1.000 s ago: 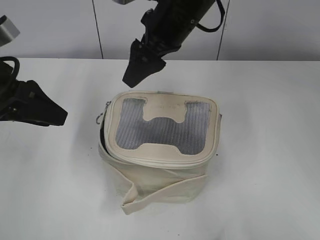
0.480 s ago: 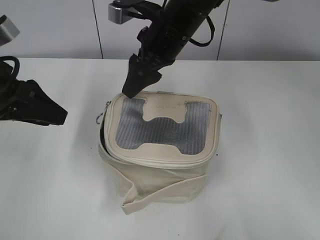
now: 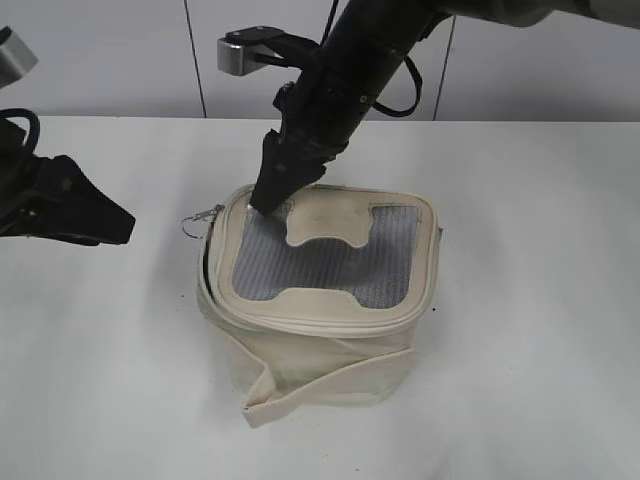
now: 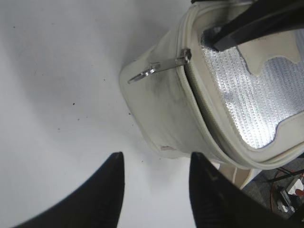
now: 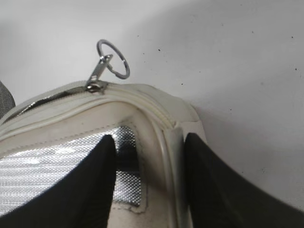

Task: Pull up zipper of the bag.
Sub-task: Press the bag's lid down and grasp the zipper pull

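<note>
Right end effector (image 3: pixel 268 200), fingers apart, now pressing bag (image 3: pixel 320 300) lid's far-left corner, steadying it; left end effector (image 3: pixel 110 225), open, waiting nr zipper (image 3: pixel 200 218) pull.

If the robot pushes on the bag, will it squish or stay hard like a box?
Probably squish. The bag is creased fabric and its lid already dips under the right gripper. It likely slides easily, since it looks light.

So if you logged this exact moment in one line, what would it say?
right claw: open, pressing bag lid corner | left claw: open, apart | zipper pull: untouched, sticking out
</note>
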You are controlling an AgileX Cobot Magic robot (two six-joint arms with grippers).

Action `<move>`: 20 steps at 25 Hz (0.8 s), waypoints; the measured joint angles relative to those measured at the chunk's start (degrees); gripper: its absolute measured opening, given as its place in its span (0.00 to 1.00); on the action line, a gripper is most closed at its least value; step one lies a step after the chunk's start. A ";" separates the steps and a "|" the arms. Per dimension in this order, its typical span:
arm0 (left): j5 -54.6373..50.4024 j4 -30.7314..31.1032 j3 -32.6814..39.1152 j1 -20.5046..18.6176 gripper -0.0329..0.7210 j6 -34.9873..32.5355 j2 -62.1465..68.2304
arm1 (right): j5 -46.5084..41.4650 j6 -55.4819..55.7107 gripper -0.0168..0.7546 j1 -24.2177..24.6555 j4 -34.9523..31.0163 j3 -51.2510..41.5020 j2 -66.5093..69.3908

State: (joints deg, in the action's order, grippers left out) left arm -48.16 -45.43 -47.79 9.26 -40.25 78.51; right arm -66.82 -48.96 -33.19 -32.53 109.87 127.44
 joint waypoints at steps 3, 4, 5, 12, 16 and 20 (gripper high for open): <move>1.27 -0.87 0.00 0.00 0.51 0.00 0.00 | 0.00 0.06 0.29 0.00 -0.04 0.00 0.00; 1.84 -1.15 0.00 0.00 0.51 0.00 0.00 | 0.00 0.11 0.24 0.00 0.02 0.00 0.00; 2.61 -1.28 0.00 0.00 0.51 -0.18 0.00 | -0.05 0.26 0.19 0.00 0.02 0.00 0.00; 6.01 -1.46 0.00 0.00 0.51 -5.66 0.00 | -1.18 0.51 0.14 0.00 0.14 0.11 0.00; 6.21 -1.57 0.00 0.00 0.58 -7.50 0.00 | -1.41 0.73 0.14 0.00 0.31 0.30 0.00; 6.36 -1.57 0.00 1.30 0.64 -10.11 0.21 | -1.57 0.94 0.14 0.00 0.31 0.36 0.00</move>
State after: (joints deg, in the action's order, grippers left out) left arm -41.81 -47.00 -47.79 10.55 -50.36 78.72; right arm -68.39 -48.02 -33.19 -32.22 110.23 127.44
